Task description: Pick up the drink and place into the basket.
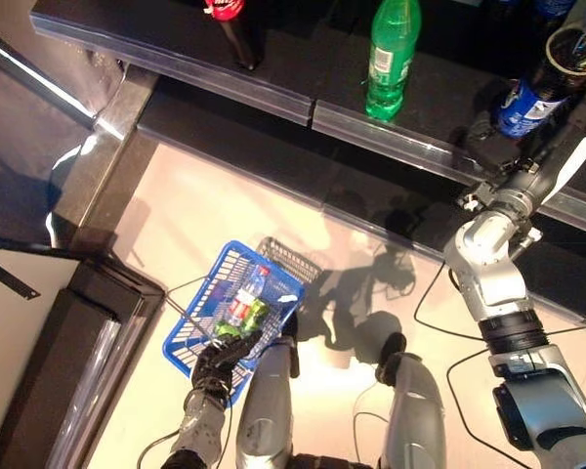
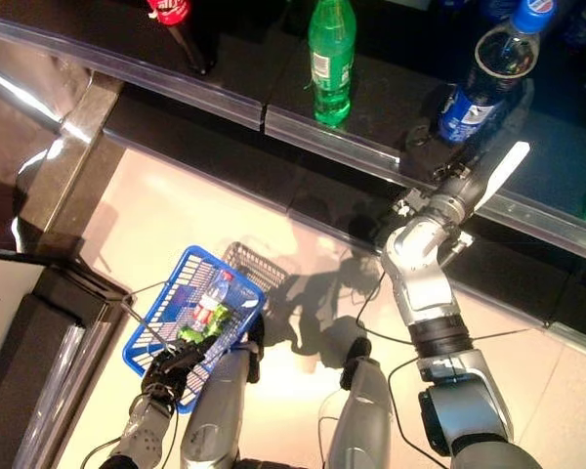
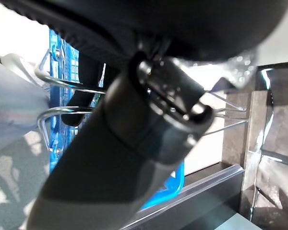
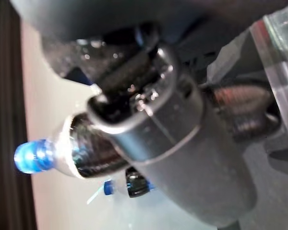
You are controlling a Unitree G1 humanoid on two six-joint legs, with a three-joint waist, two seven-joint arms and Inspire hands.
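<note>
Reaching up at 1 o'clock, your right hand (image 2: 447, 188) is open at the blue-capped cola bottle (image 2: 483, 80) on the shelf (image 2: 273, 103); left hand (image 1: 225, 354) grips the blue basket (image 1: 203, 293) handle.

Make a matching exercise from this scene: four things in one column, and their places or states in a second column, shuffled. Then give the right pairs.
Things:
1. green bottle
2. blue-capped dark drink bottle
3. blue basket
4. small clear bottle with red label

Places or states:
A. lying inside the basket
B. standing alone on the dark shelf, untouched
C. its wire handle held by the left hand
D. on the shelf with the right hand at its base

Pairs: 1-B, 2-D, 3-C, 4-A
</note>
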